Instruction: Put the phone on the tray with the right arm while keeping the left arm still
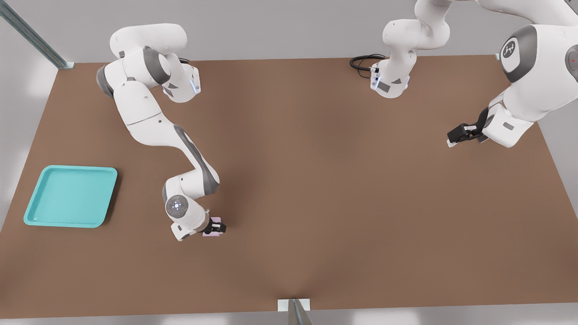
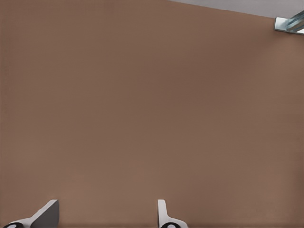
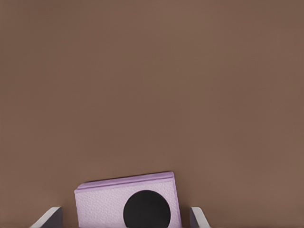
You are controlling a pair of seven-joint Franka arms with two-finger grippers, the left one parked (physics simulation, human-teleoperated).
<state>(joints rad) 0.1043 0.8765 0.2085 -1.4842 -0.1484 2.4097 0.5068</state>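
Observation:
The pale pink-lilac phone (image 1: pixel 208 234) lies flat on the brown table, near the front edge and left of centre in the front view. My right arm's gripper (image 1: pixel 217 228) is down over it. In the right wrist view the phone (image 3: pixel 102 204) shows one round black lens and sits between the two fingertips (image 3: pixel 53 216), with a small gap on each side; the gripper (image 3: pixel 126 214) is open. The turquoise tray (image 1: pixel 70 196) rests on the table at the front view's left, well apart from the phone, with nothing on it.
The other arm's gripper (image 1: pixel 463 134) hangs over the table at the front view's right. A black cable (image 1: pixel 363 61) loops at the back edge. A metal bracket (image 1: pixel 293 306) sits at the front edge, and a metal strut (image 1: pixel 31 34) at the back left corner.

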